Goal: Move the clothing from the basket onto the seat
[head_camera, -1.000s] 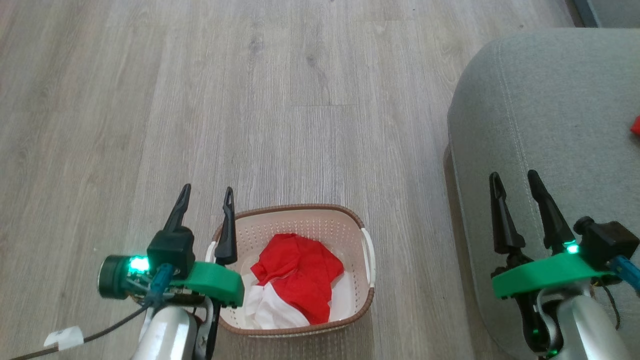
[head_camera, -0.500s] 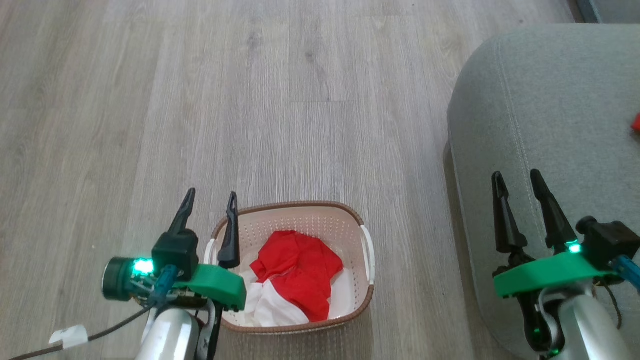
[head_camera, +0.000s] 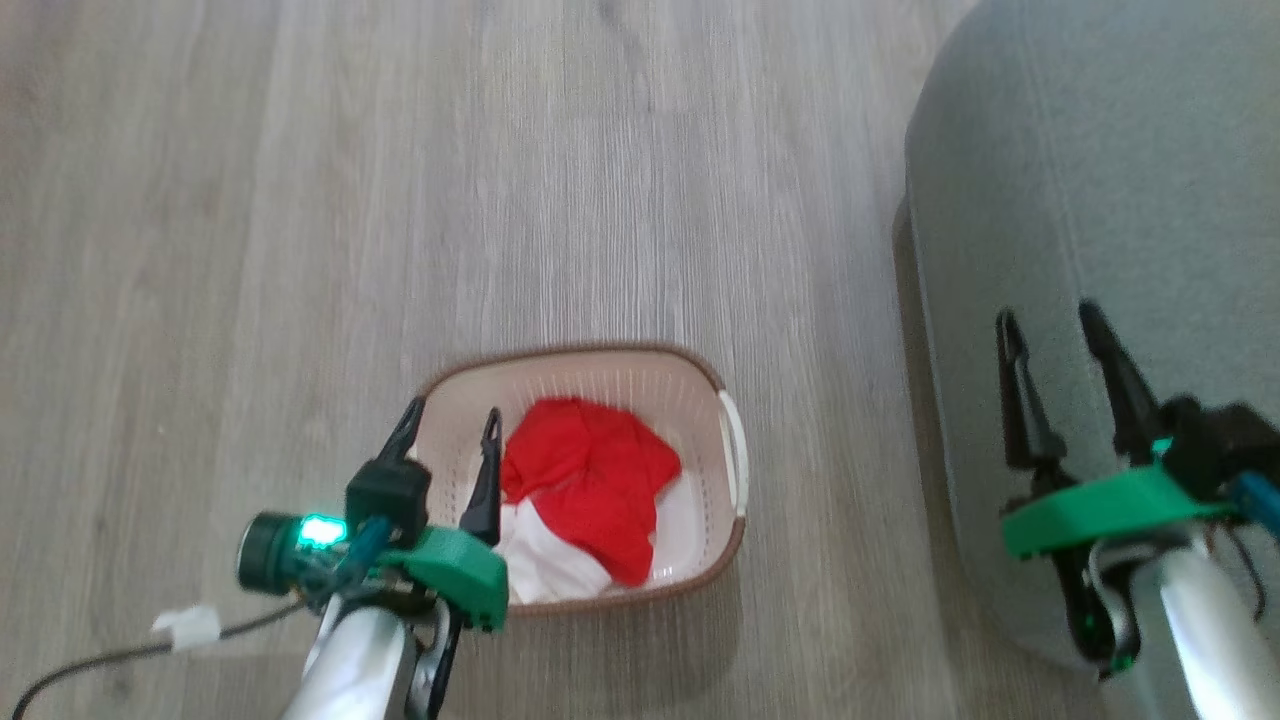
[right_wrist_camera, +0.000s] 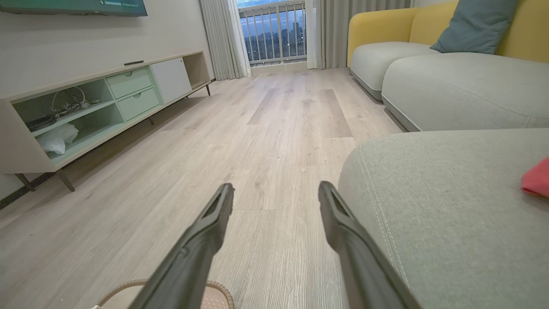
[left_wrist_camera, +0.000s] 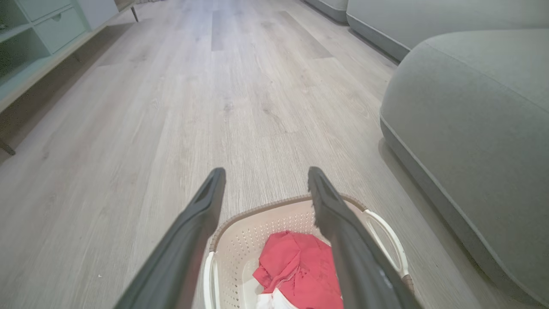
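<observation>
Wood floor [head_camera: 300,200], basket [head_camera: 620,385] long axis crosswise, handle [head_camera: 733,450] toward seat [head_camera: 1100,200]

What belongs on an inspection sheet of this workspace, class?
Surface: pale wood-plank floor.
Job's things: red garment over white fabric piece inside cream perforated plastic basket with brown rim; another red piece on grey-green upholstered seat.
Clutter: white bag on a shelf.
Grippers: left gripper open above basket; right gripper open over seat's edge.
Cables: dark cable with white tag, by left arm.
Surroundings: low beige-and-green cabinet, yellow sofa, balcony door.
</observation>
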You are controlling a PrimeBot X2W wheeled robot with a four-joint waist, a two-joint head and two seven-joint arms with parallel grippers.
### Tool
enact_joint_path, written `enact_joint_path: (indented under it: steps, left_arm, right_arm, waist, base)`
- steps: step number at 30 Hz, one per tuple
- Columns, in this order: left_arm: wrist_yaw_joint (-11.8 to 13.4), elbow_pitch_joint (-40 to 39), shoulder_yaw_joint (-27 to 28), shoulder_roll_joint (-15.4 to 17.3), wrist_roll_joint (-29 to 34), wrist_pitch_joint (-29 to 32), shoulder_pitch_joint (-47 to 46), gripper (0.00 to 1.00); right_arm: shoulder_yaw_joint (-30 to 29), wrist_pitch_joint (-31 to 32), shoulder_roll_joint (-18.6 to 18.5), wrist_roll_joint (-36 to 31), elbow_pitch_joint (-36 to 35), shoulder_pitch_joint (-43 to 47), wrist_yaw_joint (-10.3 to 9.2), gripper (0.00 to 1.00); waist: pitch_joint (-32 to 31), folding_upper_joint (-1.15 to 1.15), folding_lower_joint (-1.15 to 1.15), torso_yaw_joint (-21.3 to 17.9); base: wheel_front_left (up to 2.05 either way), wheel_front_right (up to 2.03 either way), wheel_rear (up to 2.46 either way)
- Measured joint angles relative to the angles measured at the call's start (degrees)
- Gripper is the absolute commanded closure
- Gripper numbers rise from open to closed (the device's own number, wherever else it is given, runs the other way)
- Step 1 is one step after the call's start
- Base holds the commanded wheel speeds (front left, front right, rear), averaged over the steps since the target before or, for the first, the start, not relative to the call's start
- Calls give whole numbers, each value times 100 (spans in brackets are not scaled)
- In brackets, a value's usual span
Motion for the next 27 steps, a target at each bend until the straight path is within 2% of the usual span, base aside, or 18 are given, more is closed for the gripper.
enact_joint_path:
  steps: [8,16,20,27]
  left_arm:
    - [-120,805,-75,-24,71,0,-896,0]
    - [-449,1895,-71,11,378,0,-2154,0]
    - [-573,2582,-148,180,569,0,-2703,0]
    - [-599,3338,-261,424,683,0,-3505,0]
  right_arm:
    - [11,0,-30,-151,-218,-601,0,0]
    - [360,0,-10,-389,-576,-1196,0,0]
    - [650,0,35,-586,-761,-1413,0,0]
    - [717,-1,191,-546,-1054,-1541,0,0]
  waist:
    - [878,0,1,-61]
    - [2135,0,3,-229]
    - [2716,0,2,-374]
    - [3568,-1,2,-727]
  base:
    - [0,0,0]
    - [0,0,0]
    - [0,0,0]
    - [0,0,0]
